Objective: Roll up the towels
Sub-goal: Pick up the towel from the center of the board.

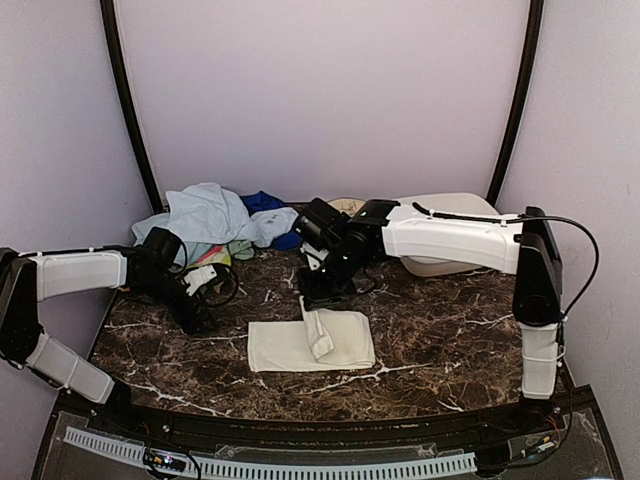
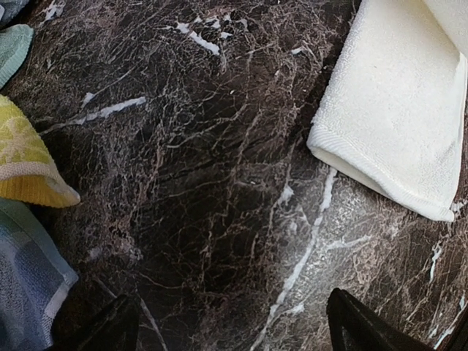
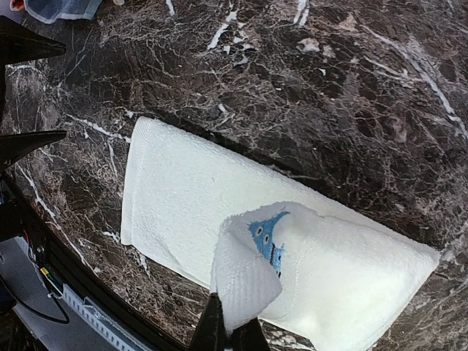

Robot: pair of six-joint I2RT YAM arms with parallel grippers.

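A cream-white towel lies folded flat on the dark marble table, near the front middle. My right gripper is shut on its far edge and holds a flap lifted; in the right wrist view the fingertips pinch the flap over the cream towel, showing a blue embroidered figure. My left gripper hangs open and empty over bare marble, left of the towel. Its fingers frame the table, with the cream towel at upper right.
A pile of towels sits at the back left: light blue, royal blue, yellow and green. Yellow and light blue edges show beside my left gripper. A white tub and beige plate stand behind the right arm.
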